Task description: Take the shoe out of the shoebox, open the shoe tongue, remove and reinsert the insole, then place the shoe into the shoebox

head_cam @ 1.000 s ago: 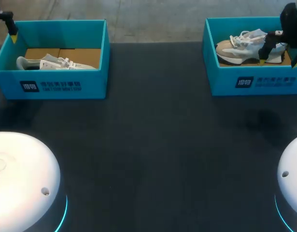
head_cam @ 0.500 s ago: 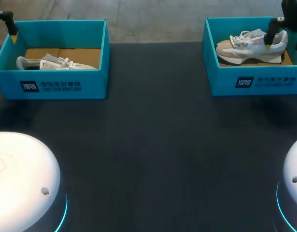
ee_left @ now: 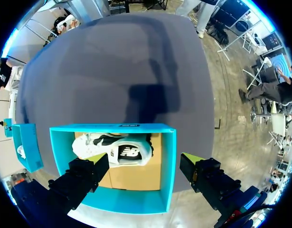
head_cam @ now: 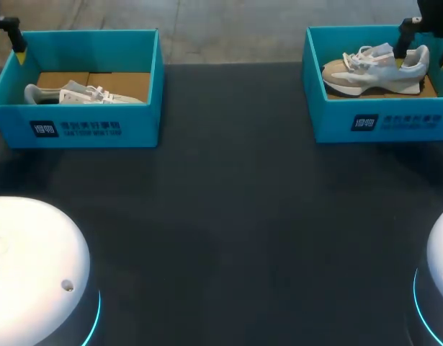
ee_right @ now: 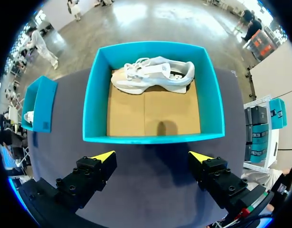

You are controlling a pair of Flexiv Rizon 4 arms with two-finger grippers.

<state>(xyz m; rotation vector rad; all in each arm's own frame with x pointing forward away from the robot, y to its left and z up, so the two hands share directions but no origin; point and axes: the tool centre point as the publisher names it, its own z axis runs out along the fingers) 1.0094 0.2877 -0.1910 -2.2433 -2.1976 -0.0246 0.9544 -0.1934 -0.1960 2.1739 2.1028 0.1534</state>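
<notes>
"Shoe (head_cam: 376, 68): where was it, and how did it look?"
"Inside the right shoebox (head_cam: 379, 122) on the worktop (head_cam: 228, 216), toe toward the middle; pale grey and tan, with white laces. The right gripper (ee_right: 152, 156) hung above, fingers spread, holding nothing. The left gripper (ee_left: 144, 158), likewise spread and empty, hovered over the left shoebox (head_cam: 77, 126)."
"Which step?"
"Seemingly the lift-out, not yet begun. The next move called for a descent and a firm pinch at the heel collar."

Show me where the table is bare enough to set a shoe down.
Bare table runs between the left shoebox and right shoebox, and nearer, between the left arm base and right arm base. Crowded: both boxes, holding the left shoe and right shoe.
</notes>
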